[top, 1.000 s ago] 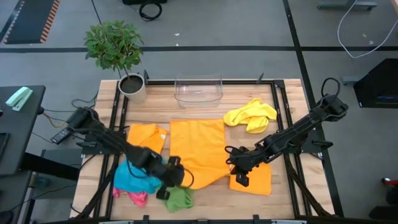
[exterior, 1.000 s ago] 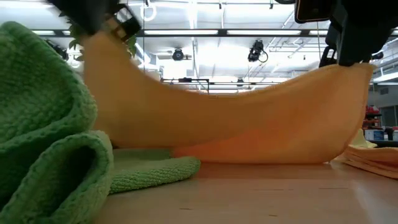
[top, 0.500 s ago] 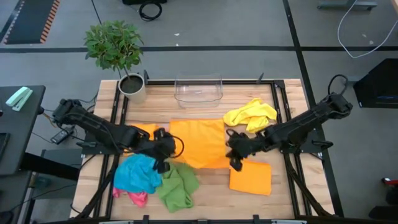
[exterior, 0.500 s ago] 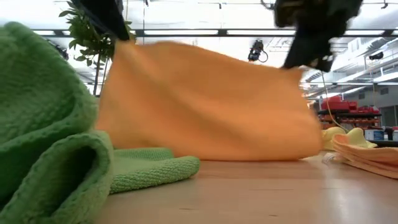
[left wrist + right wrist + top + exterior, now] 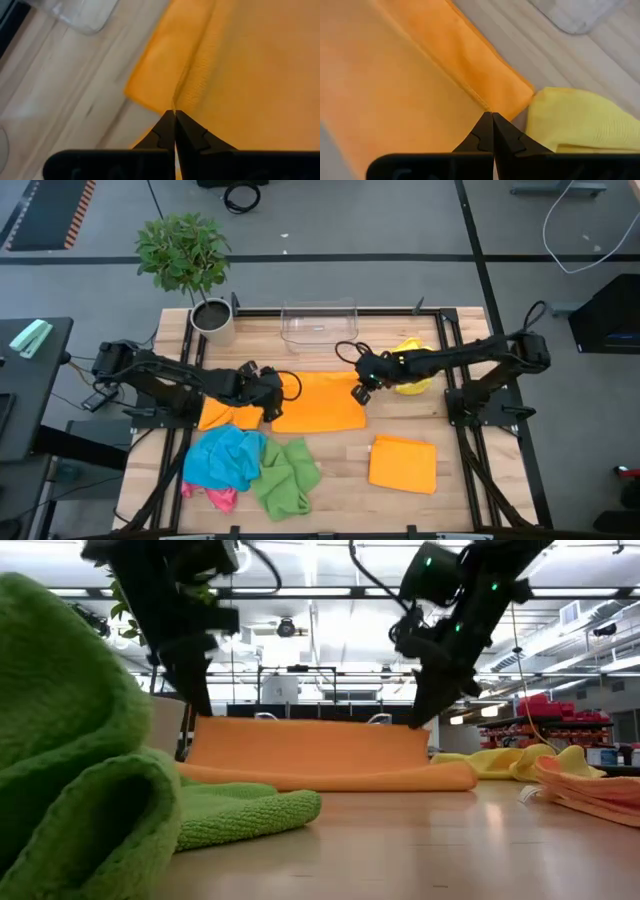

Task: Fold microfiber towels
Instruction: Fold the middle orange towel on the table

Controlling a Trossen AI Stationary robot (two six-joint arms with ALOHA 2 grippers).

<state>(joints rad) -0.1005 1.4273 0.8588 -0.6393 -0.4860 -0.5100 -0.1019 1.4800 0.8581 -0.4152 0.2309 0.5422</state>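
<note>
An orange microfiber towel (image 5: 320,402) lies doubled over at the table's middle, its fold (image 5: 400,778) on the near side. My left gripper (image 5: 272,392) is shut at its left end and my right gripper (image 5: 360,385) is shut at its right end. In the low view, the upper layer's edge (image 5: 310,723) runs straight between the two grippers, a little above the table. More towels lie around: yellow (image 5: 408,365), a folded orange one (image 5: 403,463), green (image 5: 288,480), blue (image 5: 225,460), pink (image 5: 215,498). My left gripper pinches the upper layer's hemmed left corner (image 5: 176,106) between its two fingers, slanting down from the left. The lower layer (image 5: 152,75) shows beyond it, flat on the table. My right gripper pinches the upper layer's hemmed right corner (image 5: 482,106) the same way, slanting down from the right. The edge between the two holds is drawn straight.
A clear plastic bin (image 5: 320,325) stands at the far edge, just beyond the towel. A potted plant (image 5: 212,320) stands at the far left. Another orange towel (image 5: 225,416) lies under the left arm. Bare wood shows between the green towel and the folded orange one.
Both grippers have carried the orange towel's near edge up and over toward the far edge, then down. The towel, which hung between them in an arc, is now folded in half, its lower half staying on the table. Both grippers have stayed shut.
</note>
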